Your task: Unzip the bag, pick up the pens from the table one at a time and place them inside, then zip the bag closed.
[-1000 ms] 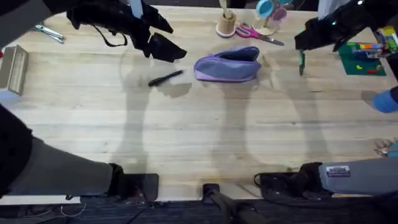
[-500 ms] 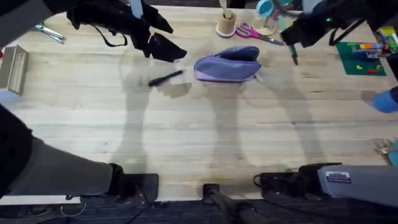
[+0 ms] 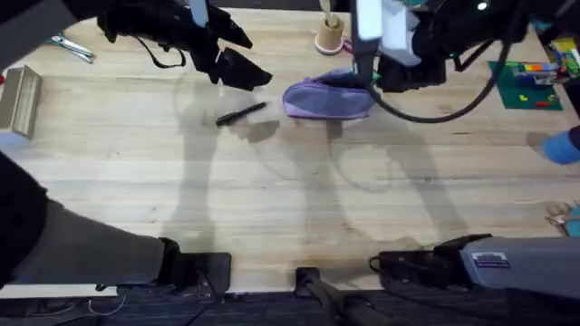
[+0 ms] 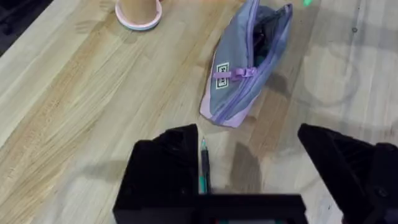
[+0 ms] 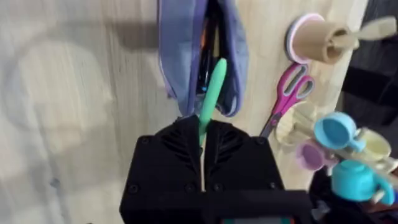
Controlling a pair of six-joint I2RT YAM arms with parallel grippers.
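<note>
The lavender bag (image 3: 331, 96) lies at the back middle of the table (image 3: 290, 190), its zipper open; it also shows as the bag (image 4: 249, 62) in the left wrist view. My right gripper (image 5: 202, 138) is shut on the green pen (image 5: 211, 93), whose tip points into the open mouth of the bag (image 5: 180, 56). In the overhead view the right arm (image 3: 399, 45) hangs over the bag's right end. The black pen (image 3: 241, 113) lies on the wood left of the bag. My left gripper (image 3: 240, 72) hovers open just behind it, with the black pen (image 4: 204, 165) beside one finger.
Behind the bag stand a wooden cup (image 3: 330, 34) and pink scissors (image 5: 289, 93), with a stand of small coloured cups (image 5: 339, 149). A green mat (image 3: 526, 86) lies at the right, a metal tray (image 3: 20, 100) at the left edge.
My right arm has swung left with the green pen, from the table's right side to above the bag. The left arm and the black pen have not moved.
</note>
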